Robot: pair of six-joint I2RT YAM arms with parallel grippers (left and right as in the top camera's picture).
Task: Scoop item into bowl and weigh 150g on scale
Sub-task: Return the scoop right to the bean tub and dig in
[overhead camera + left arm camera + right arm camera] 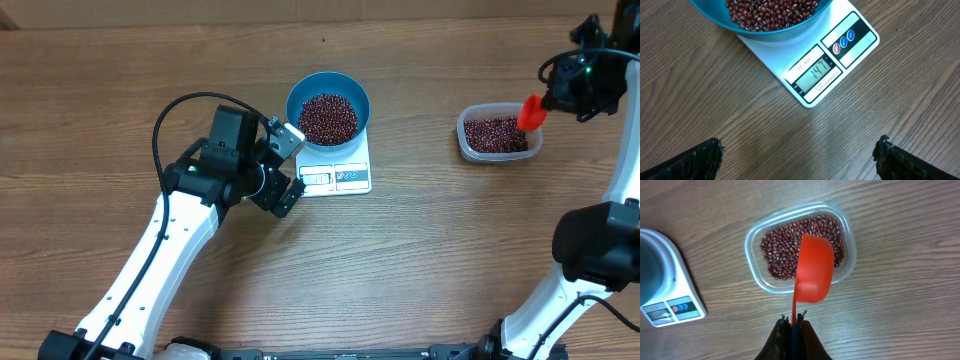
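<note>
The blue bowl [328,107] [765,31] sits on the white scale [335,172] [790,60], filled with red-brown beans [328,118] [771,12]. The scale's display [817,73] reads 147. My left gripper [289,168] [800,155] hovers open just left of the scale's front, nothing between its fingers [695,162]. My right gripper [556,98] [793,320] is shut on the handle of a red scoop [532,112] [813,270], which hangs above the clear tub [498,133] [800,245] holding more beans [785,250].
Wooden tabletop [420,250] all around. The scale's corner [670,300] shows at the left of the right wrist view. Both arms' white links rise from the near edge of the table.
</note>
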